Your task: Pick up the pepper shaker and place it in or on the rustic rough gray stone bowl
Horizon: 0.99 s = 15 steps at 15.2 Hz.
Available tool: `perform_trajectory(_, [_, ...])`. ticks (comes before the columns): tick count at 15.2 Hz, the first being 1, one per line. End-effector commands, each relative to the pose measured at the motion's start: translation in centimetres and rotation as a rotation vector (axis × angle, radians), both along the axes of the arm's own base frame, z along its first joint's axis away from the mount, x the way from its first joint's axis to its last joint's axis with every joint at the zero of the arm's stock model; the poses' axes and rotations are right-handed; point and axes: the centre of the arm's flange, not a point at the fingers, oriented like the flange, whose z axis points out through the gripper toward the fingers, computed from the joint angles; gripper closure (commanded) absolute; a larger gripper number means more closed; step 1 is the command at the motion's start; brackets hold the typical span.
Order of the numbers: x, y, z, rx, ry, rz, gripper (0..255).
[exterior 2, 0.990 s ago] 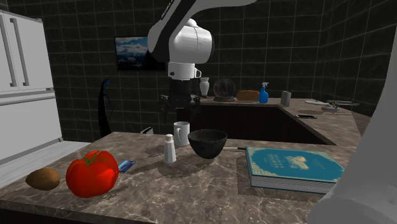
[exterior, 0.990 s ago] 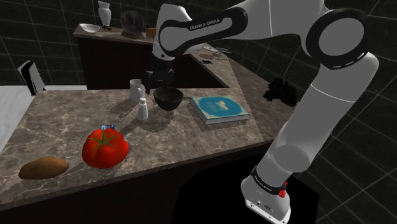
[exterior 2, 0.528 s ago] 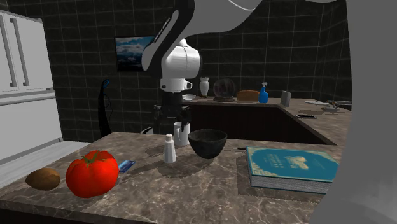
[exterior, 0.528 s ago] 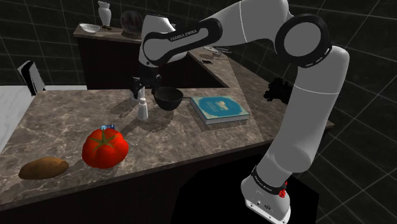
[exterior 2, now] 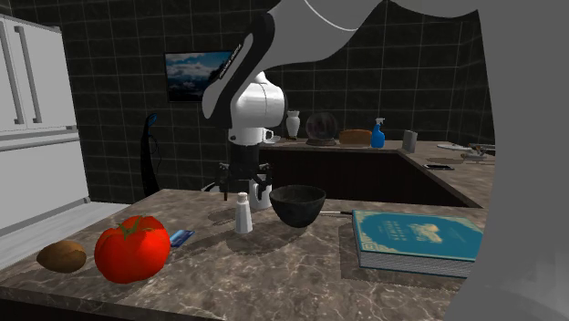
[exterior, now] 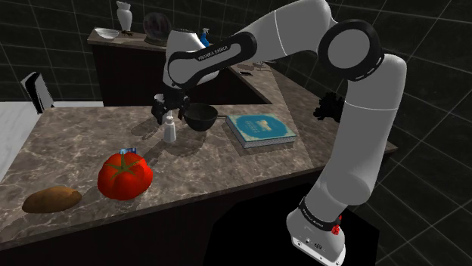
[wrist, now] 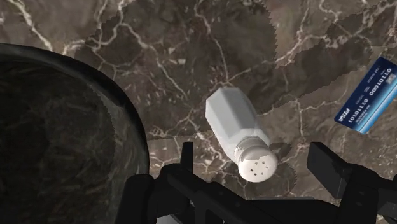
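**A:** The pincer (wrist: 254, 156) is wide open and holds nothing. It hangs right above the pepper shaker (wrist: 232, 124). The white cap with its small holes lies between the two fingers and touches neither of them.

**B:** And where does the shaker stand?

**A:** Upright on the marble bench (exterior: 76, 143), just beside the dark stone bowl (exterior 2: 297, 204) (the bowl is to the second exterior view's right of it).

**B:** So the step in hand is the descent for the grasp, I think. What may go wrong?

**A:** Several things. If the pincer closes too high, it catches only the rounded cap, and the shaker may slip out or tilt when it is lifted. It should go lower, to the flat sides of the body.

**B:** The bowl worries me more.

**A:** Yes. One finger is on the bowl's side, and the rim is near it. Going down, that finger might strike the rim and push the bowl, or be stopped before the grasp is deep enough. A white mug (exterior 2: 262, 190) also stands near, behind the shaker in the second exterior view, so a correction that way has little room.

**B:** And if a finger lands on the cap?

**A:** Then the shaker, being tall and narrow, would likely fall over, perhaps toward the blue card (wrist: 369, 95).
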Motion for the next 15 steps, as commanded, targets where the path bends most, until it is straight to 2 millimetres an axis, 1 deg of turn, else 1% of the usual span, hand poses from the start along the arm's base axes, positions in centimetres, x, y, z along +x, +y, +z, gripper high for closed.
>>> perform_trajectory(1, [0.01, 0.00, -0.06, 0.000, 0.000, 0.000, 0])
perform_trajectory(5, [0.01, 0.00, -0.05, 0.000, 0.000, 0.000, 0])
perform_trajectory(6, [0.01, 0.00, -0.05, 0.000, 0.000, 0.000, 255])
perform_trajectory(15, [0.01, 0.00, -0.06, 0.000, 0.000, 0.000, 255])
